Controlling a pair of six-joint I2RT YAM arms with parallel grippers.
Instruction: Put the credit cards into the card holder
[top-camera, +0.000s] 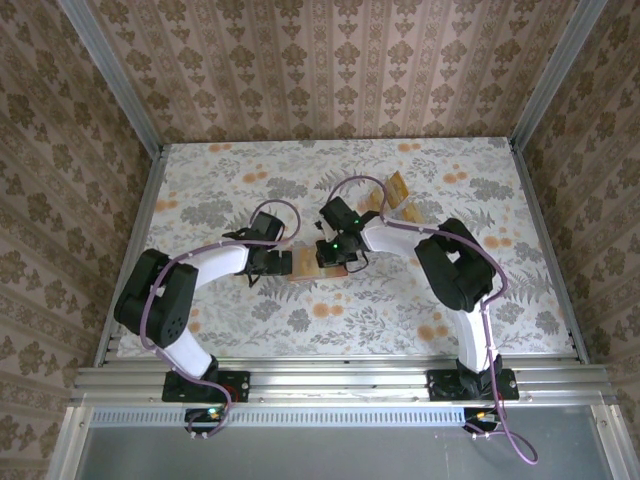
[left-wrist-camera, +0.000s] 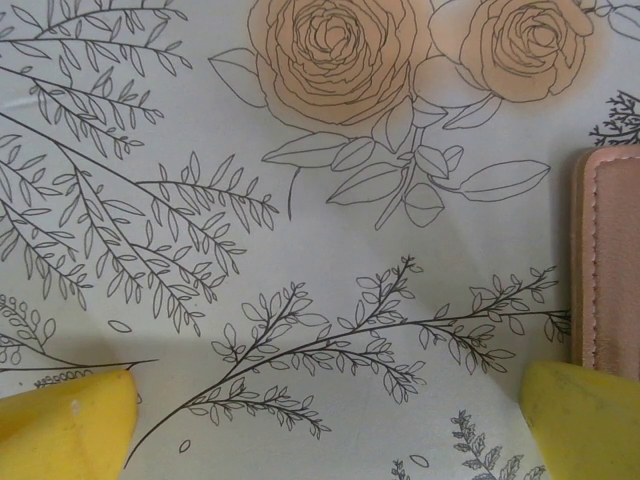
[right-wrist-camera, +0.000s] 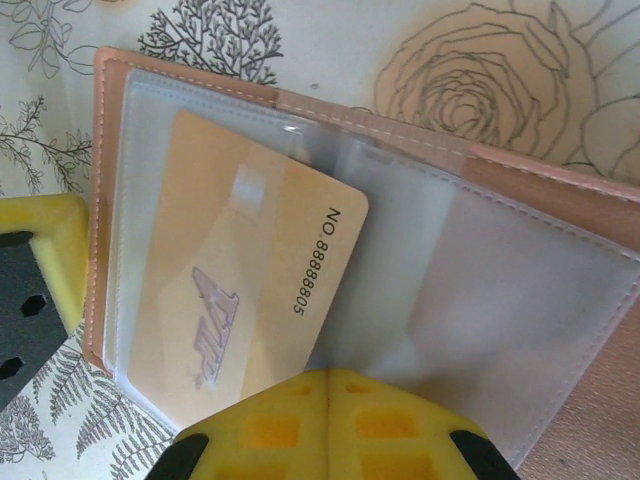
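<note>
Soft, even light on my table (top-camera: 250, 180), weak shadows; glare whitens the holder's (right-wrist-camera: 540, 185) clear sleeve; close-ups slightly soft.

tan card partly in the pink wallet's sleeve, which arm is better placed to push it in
Right. The right hand, closed, sits at the edge of the tan rectangular card, over the pink folding card holder. The left hand hangs open beside it.
</note>
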